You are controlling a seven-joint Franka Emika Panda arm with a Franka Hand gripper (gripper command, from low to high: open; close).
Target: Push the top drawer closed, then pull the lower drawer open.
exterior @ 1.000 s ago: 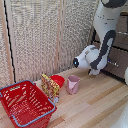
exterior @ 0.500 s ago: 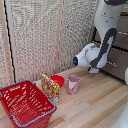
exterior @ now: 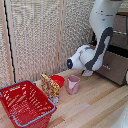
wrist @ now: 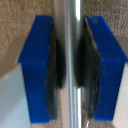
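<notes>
Near to far: red basket (exterior: 27, 103), snack bag (exterior: 50, 86) and pink cup (exterior: 73, 84) sit on the worktop, not involved. At far right the end effector (wrist: 70, 65) is clamped on the lower drawer (exterior: 114, 66) bar handle (wrist: 72, 30), blue pads (wrist: 40, 65) either side, w/ the bar running crosswise between them. Drawer looks partly out, so the pull prob goes straight away from the cabinet. Top drawer (exterior: 120, 24) sits above.

arm (exterior: 100, 30): glossy white rounded shells, black joint bands | wrist end: round dark-blue cap | fingers (wrist: 40, 70): blocky blue, black rubber pads (wrist: 56, 67)
</notes>
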